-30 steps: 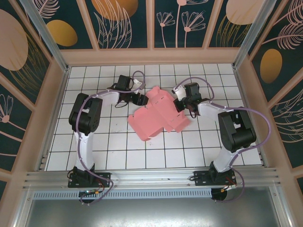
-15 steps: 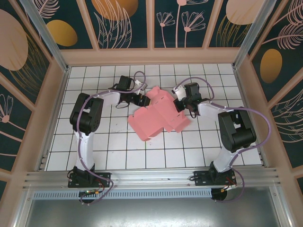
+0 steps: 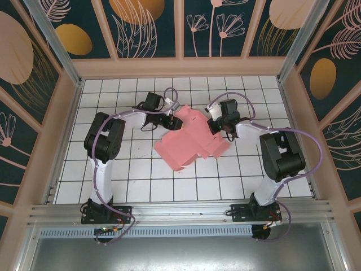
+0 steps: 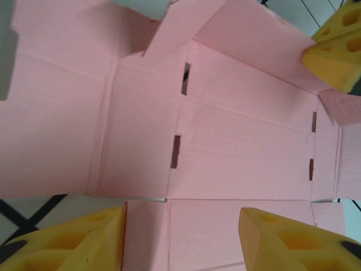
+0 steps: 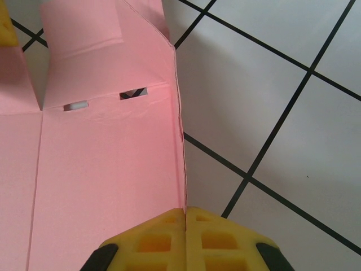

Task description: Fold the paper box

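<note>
Your paper box (image 3: 190,140) lay as an unfolded pink cut-out near the middle of the white tiled table (image 3: 118,175), a little closer to the far edge than to the near one. Its flaps spread out toward both arms.

Your left gripper (image 3: 169,119) sat at the sheet's far-left flap. In the left wrist view its yellow fingers (image 4: 73,240) stood well apart, released. The creased card and its small slots showed between and beyond them, and nothing was clamped.

Your right gripper (image 3: 216,125) was at the sheet's right edge, toward the right side of the table. In the right wrist view its yellow fingers (image 5: 152,240) were pressed pad to pad. The card's edge ran straight into the seam between them, so that gripper was clenched on the paper box, with bare tiles just beside it.
</note>
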{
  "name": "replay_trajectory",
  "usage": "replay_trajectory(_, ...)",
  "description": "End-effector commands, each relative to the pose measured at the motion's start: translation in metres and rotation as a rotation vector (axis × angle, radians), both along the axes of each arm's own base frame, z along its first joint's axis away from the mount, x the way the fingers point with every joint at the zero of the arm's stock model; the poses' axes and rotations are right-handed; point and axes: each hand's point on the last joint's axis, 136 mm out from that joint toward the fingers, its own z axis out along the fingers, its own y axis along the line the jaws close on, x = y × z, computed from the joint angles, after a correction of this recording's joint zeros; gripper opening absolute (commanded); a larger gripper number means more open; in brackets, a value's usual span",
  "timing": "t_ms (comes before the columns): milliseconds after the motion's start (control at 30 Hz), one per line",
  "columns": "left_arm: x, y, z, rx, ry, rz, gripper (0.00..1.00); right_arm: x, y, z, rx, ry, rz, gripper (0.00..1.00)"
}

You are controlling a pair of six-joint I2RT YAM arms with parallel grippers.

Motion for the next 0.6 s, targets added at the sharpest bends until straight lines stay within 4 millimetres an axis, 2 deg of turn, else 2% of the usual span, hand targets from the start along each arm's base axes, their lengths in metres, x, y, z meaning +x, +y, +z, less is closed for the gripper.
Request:
replay_trajectory(0, -0.021, -0.018, 0.013, 0.002, -0.025, -0.054, 0.54, 0.008, -0.003, 0.006, 0.014, -0.016, -0.035, 0.0)
replay_trajectory(333, -0.049, -0.03, -0.004, 0.057, 0.028, -0.044, 0.52, 0.015, -0.009, 0.013, 0.034, -0.052, -0.112, 0.0)
replay_trajectory(433, -0.053, -0.027, -0.019, 0.082, 0.057, -0.02, 0.51, 0.014, -0.01, 0.012, 0.034, -0.048, -0.116, 0.0)
replay_trajectory(567, -0.046, -0.019, -0.043, 0.179, 0.083, 0.063, 0.5, 0.012, -0.01, 0.011, 0.037, -0.044, -0.12, 0.0)
